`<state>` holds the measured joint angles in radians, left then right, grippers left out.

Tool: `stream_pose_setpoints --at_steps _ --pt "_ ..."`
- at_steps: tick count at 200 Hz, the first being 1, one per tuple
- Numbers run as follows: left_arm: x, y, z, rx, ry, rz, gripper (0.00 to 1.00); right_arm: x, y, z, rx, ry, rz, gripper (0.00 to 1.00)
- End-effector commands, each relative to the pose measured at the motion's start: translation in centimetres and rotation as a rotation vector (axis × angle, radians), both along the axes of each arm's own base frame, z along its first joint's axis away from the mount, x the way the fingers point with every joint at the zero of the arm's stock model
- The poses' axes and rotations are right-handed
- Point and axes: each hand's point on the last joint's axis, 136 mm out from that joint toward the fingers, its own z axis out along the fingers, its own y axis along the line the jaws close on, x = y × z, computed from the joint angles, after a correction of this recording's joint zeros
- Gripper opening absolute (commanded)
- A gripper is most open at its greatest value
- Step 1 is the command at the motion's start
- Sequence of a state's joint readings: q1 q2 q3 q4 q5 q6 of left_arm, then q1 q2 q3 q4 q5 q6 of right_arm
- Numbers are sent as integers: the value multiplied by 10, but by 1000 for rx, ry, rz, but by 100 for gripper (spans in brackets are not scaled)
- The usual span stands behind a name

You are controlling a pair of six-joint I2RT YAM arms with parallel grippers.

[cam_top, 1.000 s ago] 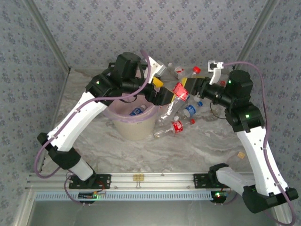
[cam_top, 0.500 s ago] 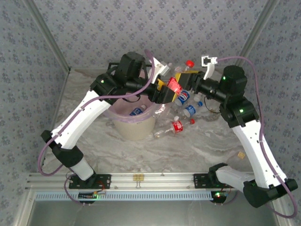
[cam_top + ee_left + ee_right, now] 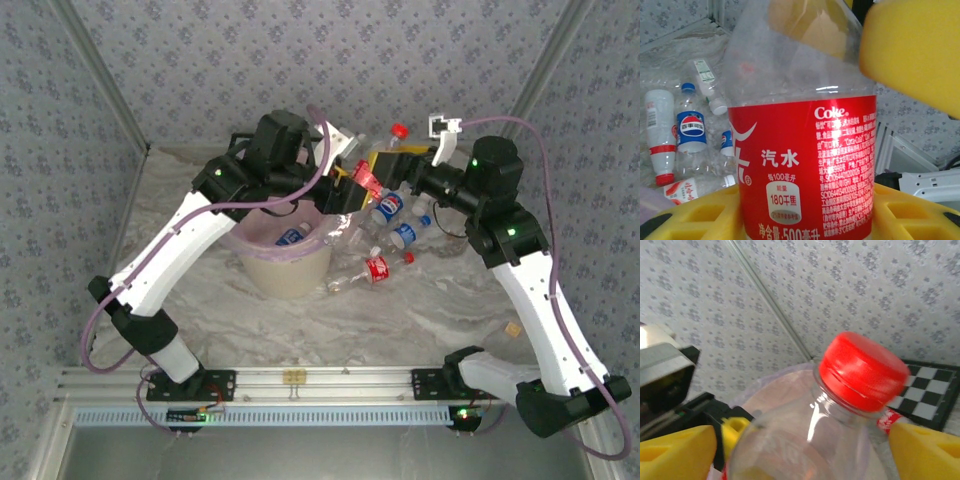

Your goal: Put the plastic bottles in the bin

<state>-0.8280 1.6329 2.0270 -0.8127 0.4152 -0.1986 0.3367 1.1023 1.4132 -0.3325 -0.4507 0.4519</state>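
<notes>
A clear Coke bottle (image 3: 366, 181) with a red label (image 3: 800, 165) and a red cap (image 3: 862, 370) hangs in the air, just right of the bin's rim. My left gripper (image 3: 355, 192) is shut on its labelled middle (image 3: 800, 220). My right gripper (image 3: 385, 162) has opened around its clear shoulder below the cap (image 3: 800, 455). The cream bin (image 3: 290, 270) with its pink bag holds one bottle (image 3: 291, 236). More bottles lie on the table to the right: a Pepsi one (image 3: 388, 205), a blue-labelled one (image 3: 403, 235) and a red-labelled one (image 3: 377, 268).
In the left wrist view, several bottles lie on the marble table, among them a Pepsi bottle (image 3: 691, 131) and a white one (image 3: 659, 130). A small tan block (image 3: 513, 328) sits at the near right. Patterned walls and metal frame posts (image 3: 100, 90) close in the table.
The left gripper has closed on the Coke bottle, and the right gripper has opened. The bottles on the table have not moved.
</notes>
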Motion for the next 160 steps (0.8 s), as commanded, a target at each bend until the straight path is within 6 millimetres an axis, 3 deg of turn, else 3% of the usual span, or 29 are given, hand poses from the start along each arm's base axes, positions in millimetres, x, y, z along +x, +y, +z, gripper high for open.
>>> stream_pose_setpoints --at_steps 1,38,70,96,112,116,137,160 --pt "7 16 30 -30 -92 40 44 -3 -23 6 -35 -7 -94 100" --pt "24 58 50 -21 -158 158 39 -7 -62 -18 -47 45 -213 100" --pt "41 106 35 136 -200 315 32 -6 -71 -54 -66 137 -230 100" --pt "53 139 -3 338 -195 414 23 -4 -75 -85 -83 220 -237 100" --pt "57 148 -31 435 -167 422 17 -3 -79 -97 -94 252 -247 100" --pt "59 150 -39 459 -160 421 14 -3 -79 -113 -105 290 -250 100" --pt "60 160 -74 583 -124 411 0 -3 -86 -139 -120 362 -269 100" --pt "55 167 -105 676 -91 375 0 -3 -95 -157 -124 418 -289 100"
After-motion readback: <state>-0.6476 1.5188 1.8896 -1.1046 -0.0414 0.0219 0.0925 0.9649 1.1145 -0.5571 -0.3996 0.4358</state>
